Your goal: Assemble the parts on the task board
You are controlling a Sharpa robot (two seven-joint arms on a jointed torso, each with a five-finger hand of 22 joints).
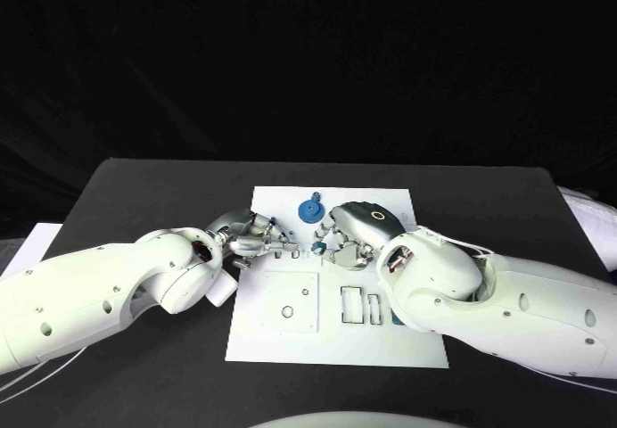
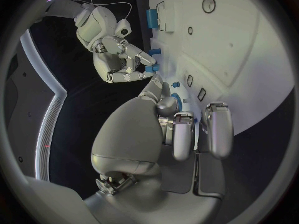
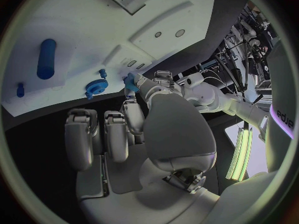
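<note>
Nearest the robot, the near half of the white task board lay flat on the black surface. It carried a square recess with a small round hole and two narrow rectangular slots.

Further out, at the board's middle, both robot hands met above a row of small sockets. The left robot hand reached in from the board's left edge with fingers bent toward the board; whether it held anything could not be told. The right robot hand reached in from the right, and in its wrist view it pinched a small blue part at its fingertips, close against the board, with the other fingers curled toward the palm and apart from it.

Just beyond the hands, a blue gear lay on the board, with a small blue peg just behind it. The right wrist view also showed a blue cylinder resting on the board, well apart from the pinched part.

The step in hand appeared to be seating the pinched part into a socket. To do it well, the right robot hand would likely need to keep the part square over its opening and press gently. The left robot hand should stay clear of the socket, and neither should nudge the gear.
</note>
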